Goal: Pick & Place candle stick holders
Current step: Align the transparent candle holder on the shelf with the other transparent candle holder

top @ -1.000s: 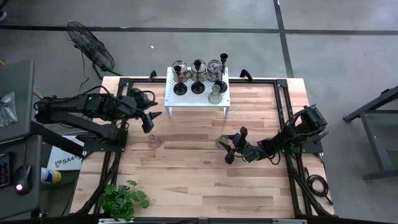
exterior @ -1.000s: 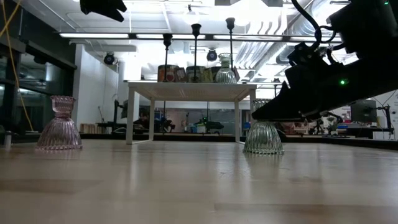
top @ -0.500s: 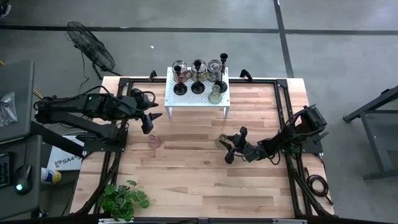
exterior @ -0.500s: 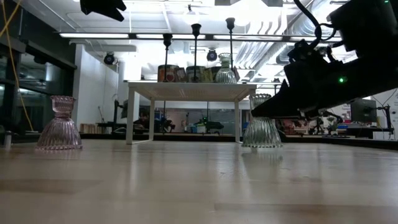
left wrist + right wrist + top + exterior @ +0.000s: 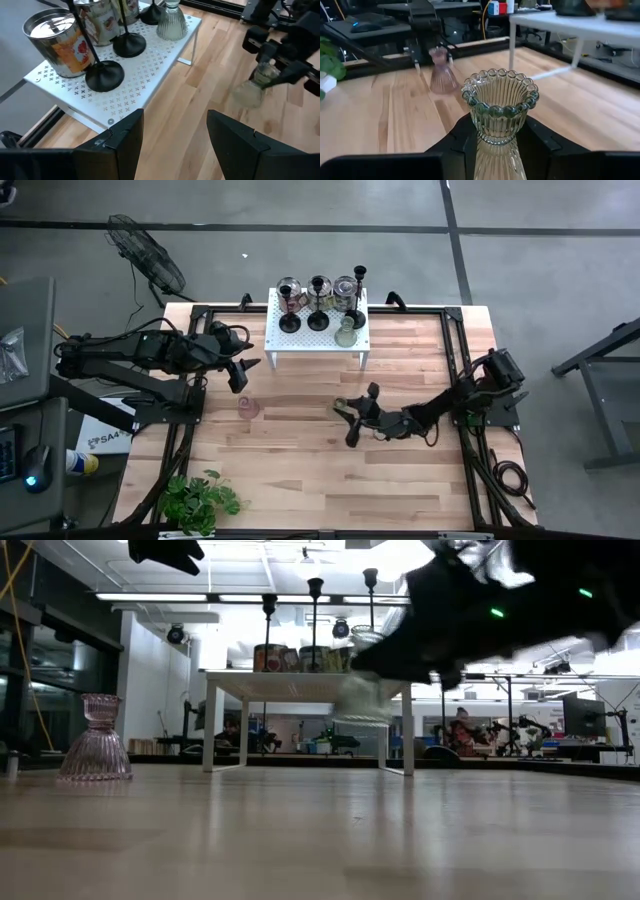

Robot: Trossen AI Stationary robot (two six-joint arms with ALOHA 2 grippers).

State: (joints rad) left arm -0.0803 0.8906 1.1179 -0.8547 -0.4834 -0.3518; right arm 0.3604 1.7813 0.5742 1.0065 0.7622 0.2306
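**Mid-worktop: green cup is up and travelling**

Over the middle of the worktop [image 5: 300, 470], we've got the right end effector [image 5: 352, 418] clamped on the greenish glass cup [image 5: 500, 107], fingers pinching its ribbed stem just below the beaded rim. From the low camera it rides clear of the wood, so we call this the carry step. Next comes a place: we'd say it needs a level approach to the white stand [image 5: 320, 332], height to clear the edge, and a free spot among the black sticks [image 5: 102, 75]. The left end effector [image 5: 172, 135] hangs near the stand's left end, fingers apart, holding nothing. The pink cup [image 5: 94, 740] stands alone on the wood, waiting.
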